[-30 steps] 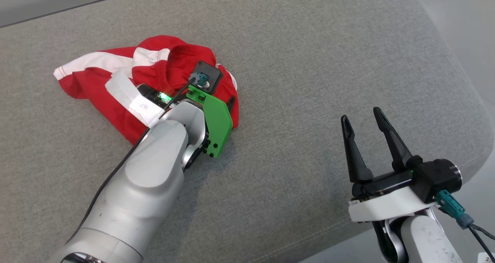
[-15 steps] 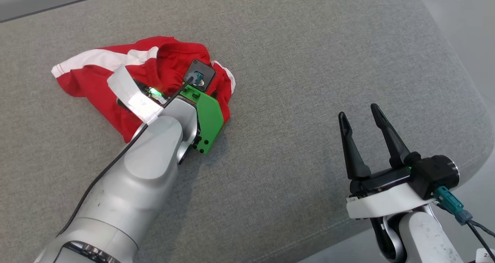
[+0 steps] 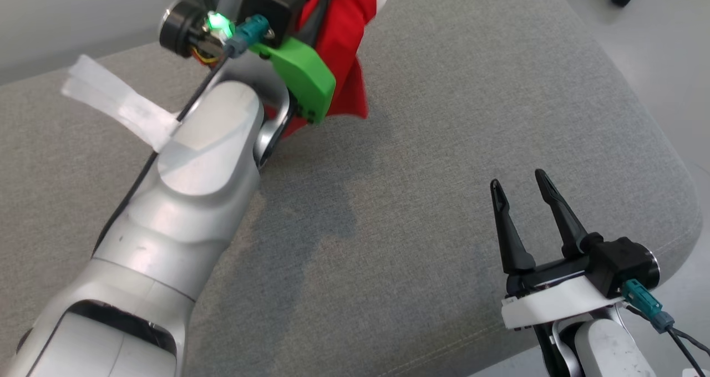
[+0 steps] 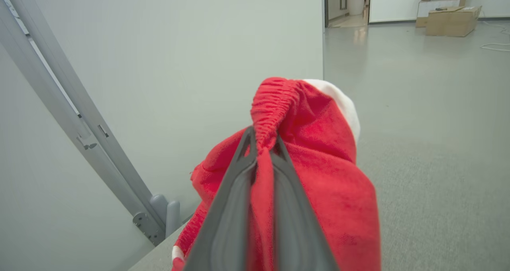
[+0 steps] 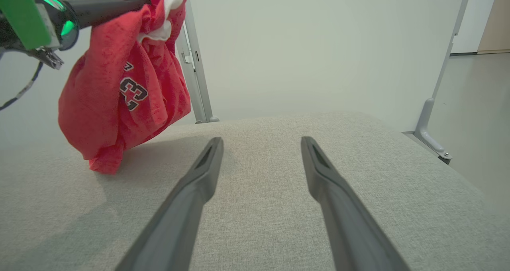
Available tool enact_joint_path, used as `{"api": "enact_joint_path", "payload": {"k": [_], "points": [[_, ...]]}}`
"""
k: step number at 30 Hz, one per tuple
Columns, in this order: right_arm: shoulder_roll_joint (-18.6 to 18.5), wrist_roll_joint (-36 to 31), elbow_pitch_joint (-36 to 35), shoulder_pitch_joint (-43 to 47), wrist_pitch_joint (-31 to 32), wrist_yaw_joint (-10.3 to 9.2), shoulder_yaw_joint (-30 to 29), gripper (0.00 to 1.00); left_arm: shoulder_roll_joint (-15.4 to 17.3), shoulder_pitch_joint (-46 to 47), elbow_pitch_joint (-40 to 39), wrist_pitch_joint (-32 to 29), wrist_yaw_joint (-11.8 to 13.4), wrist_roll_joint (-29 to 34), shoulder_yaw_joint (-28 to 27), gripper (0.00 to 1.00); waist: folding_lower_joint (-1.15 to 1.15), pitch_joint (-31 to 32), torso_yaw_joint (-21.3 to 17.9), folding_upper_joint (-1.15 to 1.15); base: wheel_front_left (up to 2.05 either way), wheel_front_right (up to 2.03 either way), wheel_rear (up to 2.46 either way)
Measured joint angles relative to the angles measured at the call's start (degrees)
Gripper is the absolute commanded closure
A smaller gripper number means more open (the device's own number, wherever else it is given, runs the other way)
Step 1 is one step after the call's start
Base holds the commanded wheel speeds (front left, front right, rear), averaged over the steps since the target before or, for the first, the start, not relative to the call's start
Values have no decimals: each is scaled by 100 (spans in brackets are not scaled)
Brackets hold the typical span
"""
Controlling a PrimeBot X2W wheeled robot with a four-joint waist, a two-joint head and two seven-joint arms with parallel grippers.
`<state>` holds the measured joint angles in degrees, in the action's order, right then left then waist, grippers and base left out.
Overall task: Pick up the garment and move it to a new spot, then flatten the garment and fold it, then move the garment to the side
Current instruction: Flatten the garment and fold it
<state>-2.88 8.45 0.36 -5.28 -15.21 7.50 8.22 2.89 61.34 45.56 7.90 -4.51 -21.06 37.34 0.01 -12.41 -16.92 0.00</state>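
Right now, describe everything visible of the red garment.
The garment is red, terry-like cloth with white trim and a black-and-white number print. It hangs bunched from the left gripper, which is shut on its gathered elastic edge. Its lowest fold reaches down to the grey cushion; whether it touches, I cannot tell.

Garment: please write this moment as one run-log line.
phase: pick up | left gripper: shut on garment, raised | garment: hangs bunched | right gripper: open, empty, above surface
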Motion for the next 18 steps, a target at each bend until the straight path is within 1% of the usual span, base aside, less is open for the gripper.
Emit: {"api": "enact_joint_path", "payload": {"k": [3,4,6,8,10,11,12,13,14,15,18], "points": [[-1,-69,18,127,0,-1,-23,0,-7,253,-435,379,191,-242,-185,100,0,141,63,0,0,0,0],[-1,-99,23,160,0,-1,-29,0,-15,292,-613,475,266,-403,-278,100,0,175,104,0,0,0,0],[0,-164,29,196,0,-1,-54,0,-25,252,-932,573,331,-845,-514,100,0,234,208,0,0,0,0],[1,-208,29,237,0,-1,-79,0,-15,-14,-1202,631,427,-1235,-726,100,0,277,336,0,0,0,0],[0,-230,25,269,0,-1,-115,0,-14,-582,-1457,681,472,-1670,-895,100,0,309,477,0,0,0,0],[-1,-252,25,274,0,-1,-108,0,-13,-950,-1599,682,371,-1995,-964,100,0,323,554,0,0,0,0],[-2,-266,30,278,0,-1,-102,0,-10,-1357,-1748,689,193,-2524,-1035,100,0,335,630,0,0,0,0],[-2,-270,37,285,0,-1,-75,0,-11,-1792,-1863,690,74,-3095,-1102,100,0,347,709,0,0,0,0],[1,-293,47,296,0,0,-51,0,-2,-2195,-1930,690,-37,-3448,-1116,100,0,358,785,0,0,0,0],[3,-313,59,304,0,0,-38,0,5,-2546,-1983,693,-125,-3532,-1109,100,0,368,860,0,0,0,0],[1,-338,58,306,0,0,-30,0,-11,-3378,-1941,705,-238,-3230,-1165,100,0,394,1079,0,0,0,0]]}}
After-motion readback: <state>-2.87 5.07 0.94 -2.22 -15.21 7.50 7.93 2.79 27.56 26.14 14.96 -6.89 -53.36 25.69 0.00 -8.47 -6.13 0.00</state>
